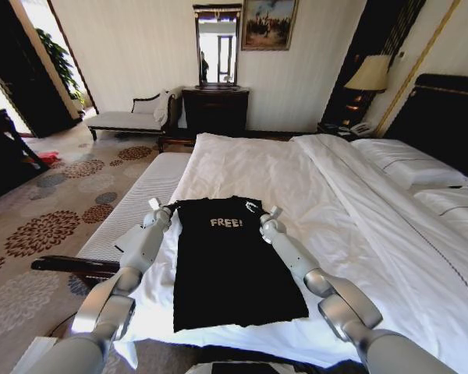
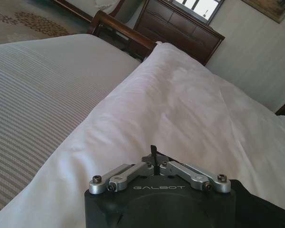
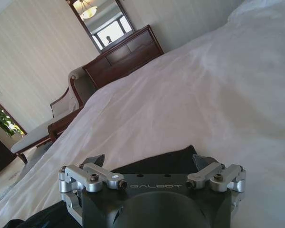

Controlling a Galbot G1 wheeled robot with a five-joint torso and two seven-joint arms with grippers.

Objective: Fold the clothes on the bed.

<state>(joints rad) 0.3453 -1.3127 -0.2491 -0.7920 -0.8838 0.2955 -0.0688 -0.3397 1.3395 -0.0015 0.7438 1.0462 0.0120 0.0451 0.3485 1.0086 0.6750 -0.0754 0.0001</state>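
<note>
Nearest you, both silver arms reach forward over the near side edge of the very large white-sheeted bed [image 1: 312,179], and between them lies the black short-sleeved cotton T-shirt [image 1: 230,265], spread flat on the white duvet [image 1: 257,167] with its "FREE!" lettering facing up and its hem towards the near side edge.

Your left end effector [image 1: 165,212] sits at the shirt's left shoulder; in the left wrist view [image 2: 154,164] its fingers are drawn together with a sliver of black pinched between them, so you appear to be clamped on the cloth. Your right end effector [image 1: 264,216] is at the right shoulder, and the right wrist view [image 3: 149,164] shows its fingers standing apart with black fabric lying between them, not yet gripped.

Expect the shirt to be light, limp and unbreakable; it will sag and drag on the duvet rather than slide cleanly (cotton on cotton clings). The shoulder seams or sleeve edges are the sensible holds, pinching one layer only.

The sleeves look tucked or folded under, and I cannot tell which. The right fingertips in the head view are too small to read.
</note>
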